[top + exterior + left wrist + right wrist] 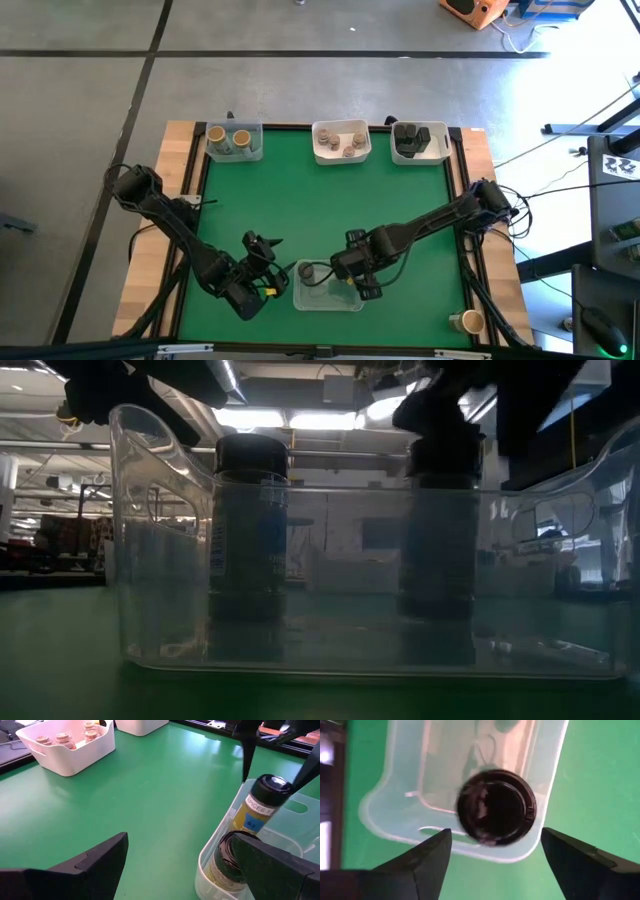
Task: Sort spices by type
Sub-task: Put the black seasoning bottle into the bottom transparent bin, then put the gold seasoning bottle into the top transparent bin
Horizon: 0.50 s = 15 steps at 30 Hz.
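Observation:
A clear plastic tray [328, 297] sits at the table's near edge with two black-lidded spice jars standing upright in it. One jar [307, 270] [250, 550] [227, 857] is at the tray's left end. The other jar [267, 795] [440, 530] [496, 812] has yellow contents and stands right under my right gripper [357, 280] [496, 832]. That gripper is open and points down, its fingers apart on either side of the lid. My left gripper [262, 280] [180, 845] is open, raised beside the tray's left end.
Along the far edge stand three trays: a clear one with two tan-topped jars [228, 140], a white one with pale grey-pink tops [340, 140] [65, 740], and one with dark jars [418, 140]. A single tan-topped jar [468, 322] stands at the green mat's near right edge. Green mat [320, 210] lies between.

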### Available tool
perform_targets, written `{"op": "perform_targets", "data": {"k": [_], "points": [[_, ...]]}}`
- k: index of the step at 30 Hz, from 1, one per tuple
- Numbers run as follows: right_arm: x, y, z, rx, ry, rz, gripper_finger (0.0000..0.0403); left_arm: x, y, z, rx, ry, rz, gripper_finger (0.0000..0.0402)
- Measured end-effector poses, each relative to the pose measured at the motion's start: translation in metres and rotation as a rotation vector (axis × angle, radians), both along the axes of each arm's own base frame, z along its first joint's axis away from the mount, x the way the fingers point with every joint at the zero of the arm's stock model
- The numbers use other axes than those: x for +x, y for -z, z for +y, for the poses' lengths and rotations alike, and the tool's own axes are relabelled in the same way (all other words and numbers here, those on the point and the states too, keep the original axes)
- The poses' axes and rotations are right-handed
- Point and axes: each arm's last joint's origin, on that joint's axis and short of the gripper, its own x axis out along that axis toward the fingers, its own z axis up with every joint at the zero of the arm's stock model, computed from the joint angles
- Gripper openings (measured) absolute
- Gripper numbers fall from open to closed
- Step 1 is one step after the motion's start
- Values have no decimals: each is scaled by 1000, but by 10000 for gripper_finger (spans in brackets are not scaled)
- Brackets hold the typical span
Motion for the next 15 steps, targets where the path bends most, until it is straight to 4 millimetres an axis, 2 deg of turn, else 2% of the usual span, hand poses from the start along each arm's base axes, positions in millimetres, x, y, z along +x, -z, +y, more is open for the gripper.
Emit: {"op": "perform_targets", "data": {"k": [3,11,15], "points": [[-9,-19,-1,40,9,-26,312,0,0,0,0,0,0,339],[-66,-77,5,-12,55,-90,315,0,0,0,-3,-1,-2,339],[-94,-91,17,-61,80,-109,315,0,0,0,-4,-1,-3,339]]}}
